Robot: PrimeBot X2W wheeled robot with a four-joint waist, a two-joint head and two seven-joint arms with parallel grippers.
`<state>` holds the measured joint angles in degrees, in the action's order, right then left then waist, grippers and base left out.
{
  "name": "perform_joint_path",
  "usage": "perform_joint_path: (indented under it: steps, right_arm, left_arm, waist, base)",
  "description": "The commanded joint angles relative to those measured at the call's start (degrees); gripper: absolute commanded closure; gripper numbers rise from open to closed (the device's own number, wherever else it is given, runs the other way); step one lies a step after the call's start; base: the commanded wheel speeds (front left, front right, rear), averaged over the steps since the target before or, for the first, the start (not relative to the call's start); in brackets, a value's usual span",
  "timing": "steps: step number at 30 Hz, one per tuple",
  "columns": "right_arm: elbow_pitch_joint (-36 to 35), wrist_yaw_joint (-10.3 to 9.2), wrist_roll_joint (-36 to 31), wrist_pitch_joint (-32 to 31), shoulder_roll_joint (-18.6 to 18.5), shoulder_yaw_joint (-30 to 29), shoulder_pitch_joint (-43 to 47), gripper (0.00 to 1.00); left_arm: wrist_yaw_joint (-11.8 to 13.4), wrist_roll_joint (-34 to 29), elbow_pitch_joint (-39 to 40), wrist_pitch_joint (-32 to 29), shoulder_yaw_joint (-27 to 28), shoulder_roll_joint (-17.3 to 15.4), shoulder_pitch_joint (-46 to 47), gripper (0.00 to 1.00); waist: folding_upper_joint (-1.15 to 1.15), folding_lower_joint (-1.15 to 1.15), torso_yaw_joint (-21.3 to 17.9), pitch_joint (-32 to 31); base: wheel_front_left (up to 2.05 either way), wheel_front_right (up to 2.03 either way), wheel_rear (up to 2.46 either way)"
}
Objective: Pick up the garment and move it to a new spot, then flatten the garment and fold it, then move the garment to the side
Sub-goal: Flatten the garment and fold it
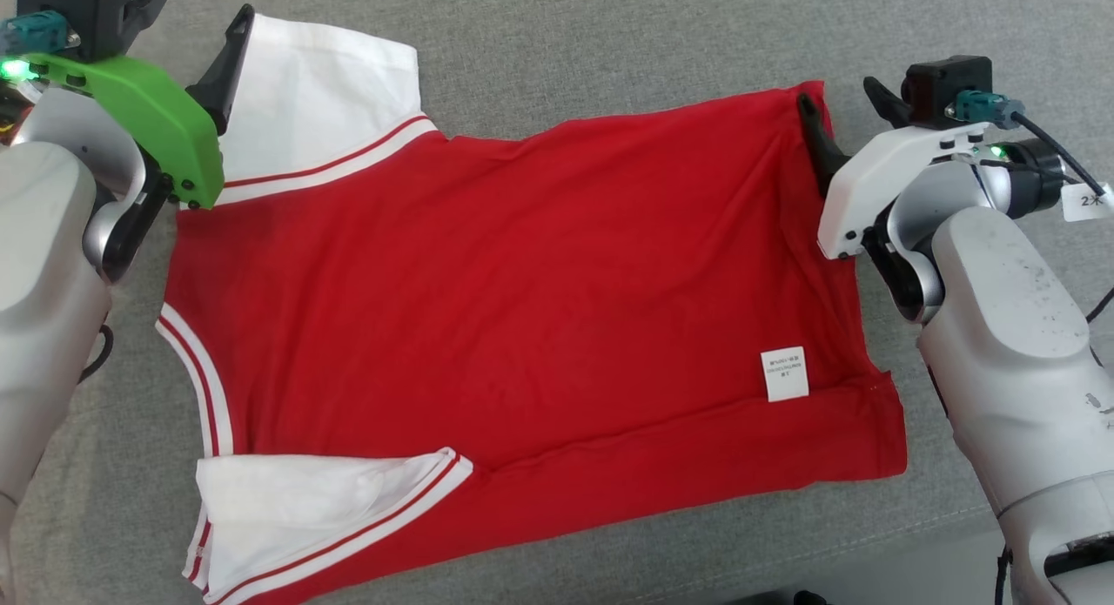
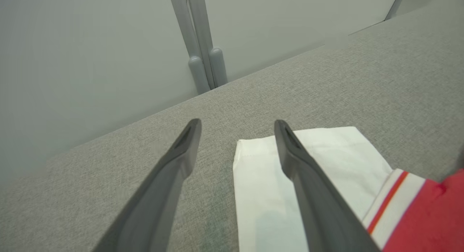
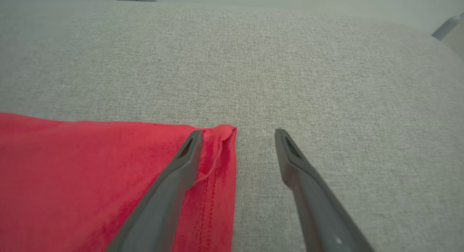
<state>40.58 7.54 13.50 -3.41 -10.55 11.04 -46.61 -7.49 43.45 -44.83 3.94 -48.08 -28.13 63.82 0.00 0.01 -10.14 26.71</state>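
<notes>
Shirt (image 1: pixel 522 300) and claws: how do they stand?

Left claw (image 1: pixel 204 0) is spread wide and holds nothing. In its wrist view (image 2: pixel 236 122) one finger hangs over the far white sleeve (image 2: pixel 326 154) and the other over bare grey fabric, so it straddles the sleeve's edge.

And the right claw (image 1: pixel 837 91)?

Also wide and empty (image 3: pixel 237 131). One finger is over the red hem corner (image 3: pixel 221 136), the other over the bare surface beside it. I cannot tell whether either finger touches the cloth.

Where does the shirt lie?

Spread flat on the grey fabric surface (image 1: pixel 609 48) between the two arms, neck end at the robot's left, hem at its right. The body is red. The near sleeve (image 1: pixel 296 500) is white with red-striped trim. A small white label (image 1: pixel 784 374) sits near the hem.

Further out?

A pale wall and two grey posts (image 2: pixel 201 63) past the surface's edge.
</notes>
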Motion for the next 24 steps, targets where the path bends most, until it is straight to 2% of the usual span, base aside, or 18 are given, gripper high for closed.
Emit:
perform_joint_path:
  steps: [1,8,21,22,23,24]
  right_arm:
    - [0.9,-0.11,0.7,0.6,0.3,0.4,-1.2,0.00]
    - [5.1,-0.11,2.7,1.2,1.4,2.9,-3.5,0.00]
    - [8.3,-0.09,7.2,2.4,2.6,8.9,-6.8,0.00]
    - [8.5,-0.05,7.8,1.8,2.7,9.5,-7.0,0.27]
    - [8.7,-0.05,8.4,1.6,2.7,10.0,-7.0,0.60]
    - [8.9,-0.05,9.1,1.2,2.6,10.5,-7.0,0.97]
  left_arm:
    - [0.1,1.5,-0.7,-0.3,-1.0,-0.9,1.4,0.00]
    - [0.1,5.1,-3.6,-1.6,-6.8,-1.5,4.8,0.00]
    - [0.0,12.3,-7.3,-4.6,-13.3,-2.1,7.4,0.00]
    - [0.0,12.7,-7.4,-5.3,-13.9,-2.1,7.4,0.00]
    - [0.0,13.0,-7.6,-5.6,-14.4,-2.1,7.5,0.27]
    - [0.0,13.4,-7.9,-5.4,-14.7,-2.2,7.6,0.76]
  waist:
    - [0.00,-0.01,-1.4,1.6]
    - [0.00,-0.01,-2.0,3.0]
    - [0.00,-0.01,-4.2,4.6]
    - [0.00,-0.01,-4.2,4.6]
    - [0.00,-0.01,-4.2,4.6]
    - [0.00,-0.01,-4.2,4.6]
  base:
    - [0.00,0.00,0.00]
    - [0.00,0.00,0.00]
    - [0.00,0.00,0.00]
    - [0.00,0.00,0.00]
    - [0.00,0.00,0.00]
    - [0.00,0.00,0.00]
